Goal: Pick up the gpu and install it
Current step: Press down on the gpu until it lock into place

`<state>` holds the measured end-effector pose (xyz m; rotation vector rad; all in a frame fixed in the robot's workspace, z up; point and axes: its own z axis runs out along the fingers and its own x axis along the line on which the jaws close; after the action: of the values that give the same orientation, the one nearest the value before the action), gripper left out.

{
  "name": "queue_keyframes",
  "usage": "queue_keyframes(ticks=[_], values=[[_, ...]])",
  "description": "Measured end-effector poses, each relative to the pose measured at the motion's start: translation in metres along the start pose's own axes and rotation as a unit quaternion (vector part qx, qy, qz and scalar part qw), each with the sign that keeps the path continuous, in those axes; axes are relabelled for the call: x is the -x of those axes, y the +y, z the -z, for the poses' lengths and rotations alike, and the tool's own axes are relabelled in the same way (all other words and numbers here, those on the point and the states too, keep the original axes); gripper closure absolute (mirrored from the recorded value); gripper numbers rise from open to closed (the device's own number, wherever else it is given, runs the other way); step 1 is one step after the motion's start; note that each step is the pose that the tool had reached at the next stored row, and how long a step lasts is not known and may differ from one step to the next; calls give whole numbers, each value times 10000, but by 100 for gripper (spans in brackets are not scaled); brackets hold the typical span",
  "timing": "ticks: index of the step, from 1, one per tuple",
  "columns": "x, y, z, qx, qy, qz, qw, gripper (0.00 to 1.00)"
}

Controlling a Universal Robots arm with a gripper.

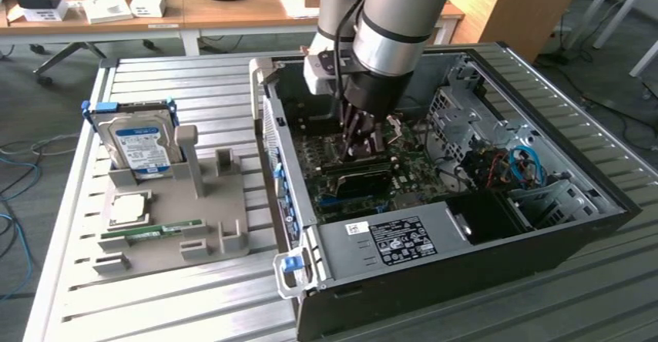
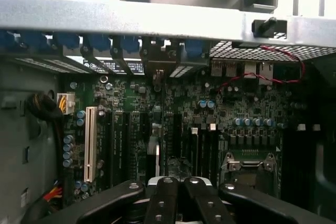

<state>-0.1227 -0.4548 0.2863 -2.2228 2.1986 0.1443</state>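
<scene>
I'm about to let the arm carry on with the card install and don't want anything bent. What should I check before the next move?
1. End effector shut: ok.
2. End effector inside the open computer case, over the motherboard: ok.
3. gpu in the grip: a thin edge-on strip, likely the gpu, stands just ahead of the fingers. Cannot tell.
4. Card seated in its slot: cannot tell.
5. White slot beside it bare: ok.
6. Hard drive and RAM stick on the grey holder outside the case, clear of the arm: ok.
</scene>
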Motion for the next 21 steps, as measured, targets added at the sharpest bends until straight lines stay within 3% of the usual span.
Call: queue_keyframes(ticks=[3, 15, 21], values=[[0, 0, 0, -101, 2, 35, 9999, 89], [-22, -12, 2, -106, 1, 37, 9999, 89], [-29, -17, -71, -118, 2, 39, 9999, 89]])
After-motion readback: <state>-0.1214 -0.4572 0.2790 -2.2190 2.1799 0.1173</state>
